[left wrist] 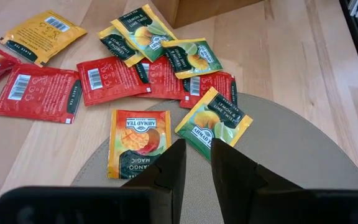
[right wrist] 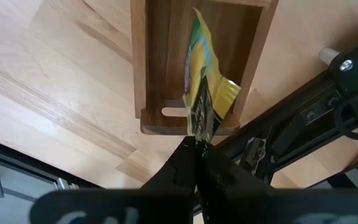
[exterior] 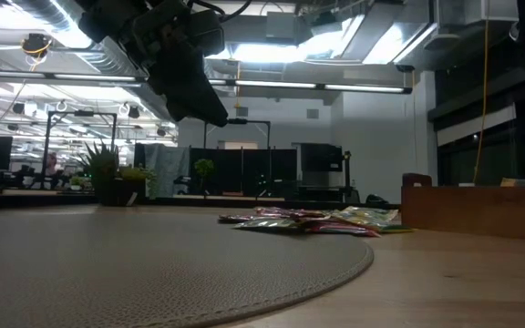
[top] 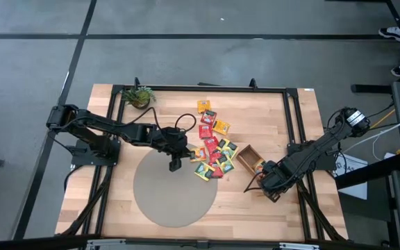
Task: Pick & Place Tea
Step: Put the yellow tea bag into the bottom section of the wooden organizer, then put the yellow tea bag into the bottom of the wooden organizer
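A wooden tray (top: pixel 247 157) sits on the right half of the table (top: pixel 297 125), a round grey mat (top: pixel 169 194) lies toward the front, and a small potted plant (top: pixel 139 96) stands at the back-left corner (shoes (top: pixel 396 32) show on the floor beyond).

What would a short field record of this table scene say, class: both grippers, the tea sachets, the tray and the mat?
left gripper: open, hovering above the mat's edge near the loose sachets
right gripper: shut on yellow-green paper tea sachet, held over the tray
loose red, yellow and green paper tea sachets: scattered mid-table, some overlapping the mat
brown wooden tray: on the table's right side
round grey mat: front centre
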`<state>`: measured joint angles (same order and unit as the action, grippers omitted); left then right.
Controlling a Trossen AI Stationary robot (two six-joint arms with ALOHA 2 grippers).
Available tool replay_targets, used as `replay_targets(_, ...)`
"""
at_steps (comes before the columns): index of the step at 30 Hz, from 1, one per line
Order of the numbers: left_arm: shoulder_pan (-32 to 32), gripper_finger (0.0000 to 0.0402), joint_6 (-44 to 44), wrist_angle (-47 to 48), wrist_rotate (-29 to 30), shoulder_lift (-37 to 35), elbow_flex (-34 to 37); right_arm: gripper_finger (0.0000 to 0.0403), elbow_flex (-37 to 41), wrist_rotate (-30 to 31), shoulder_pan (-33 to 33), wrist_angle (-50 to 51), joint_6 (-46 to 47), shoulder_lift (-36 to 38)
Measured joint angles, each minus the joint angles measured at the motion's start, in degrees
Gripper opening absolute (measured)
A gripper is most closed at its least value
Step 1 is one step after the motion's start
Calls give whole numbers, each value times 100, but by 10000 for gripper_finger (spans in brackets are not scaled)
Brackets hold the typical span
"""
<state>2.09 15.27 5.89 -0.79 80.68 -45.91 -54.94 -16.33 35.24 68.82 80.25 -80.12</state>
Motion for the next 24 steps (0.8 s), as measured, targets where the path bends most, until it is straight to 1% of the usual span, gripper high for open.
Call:
replay_targets(4, 0, 72, 0, 1, -1, 0, 0, 17, 0, -21, 0, 0, 24, 0)
replay_targets(14, 0, 69, 0, 37, -21, 0, 0, 77, 1, -25, 0, 104, 63, 0)
replay_targets(19, 0, 69, 0, 37, -21, 0, 0, 87, 2, -13, 0, 310, 381, 0)
replay_targets(21, 0, 70, 0, 37, -17, 0, 0, 88, 1, 121, -8, 296, 414, 25)
replay_targets(24, 0, 72, 0, 37, -16, 0, 0, 88, -137, 534, -99, 302, 617, 119)
